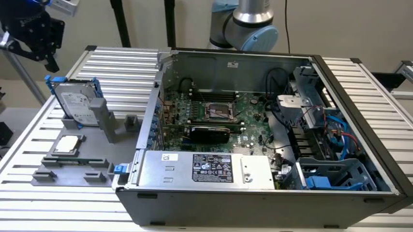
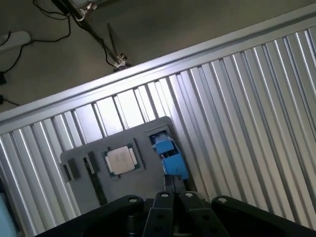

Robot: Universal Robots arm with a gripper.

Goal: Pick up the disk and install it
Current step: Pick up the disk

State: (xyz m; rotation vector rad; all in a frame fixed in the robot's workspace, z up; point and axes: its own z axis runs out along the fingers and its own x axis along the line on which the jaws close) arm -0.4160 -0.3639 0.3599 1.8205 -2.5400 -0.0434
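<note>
Disk (image 1: 76, 104) under claw (image 2: 174, 186), w/o contact.

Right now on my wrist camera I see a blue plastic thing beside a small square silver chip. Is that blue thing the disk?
Observer: Yes. The flat silver-grey metal disk with blue plastic rails stands upright on its edge in a grey plastic stand.
Operator: Is my gripper touching it?
Observer: No. The black gripper hangs above it, apart.
Operator: Where's the computer?
Observer: The open grey metal computer case sits at the exterior view's right of the stand.
</note>
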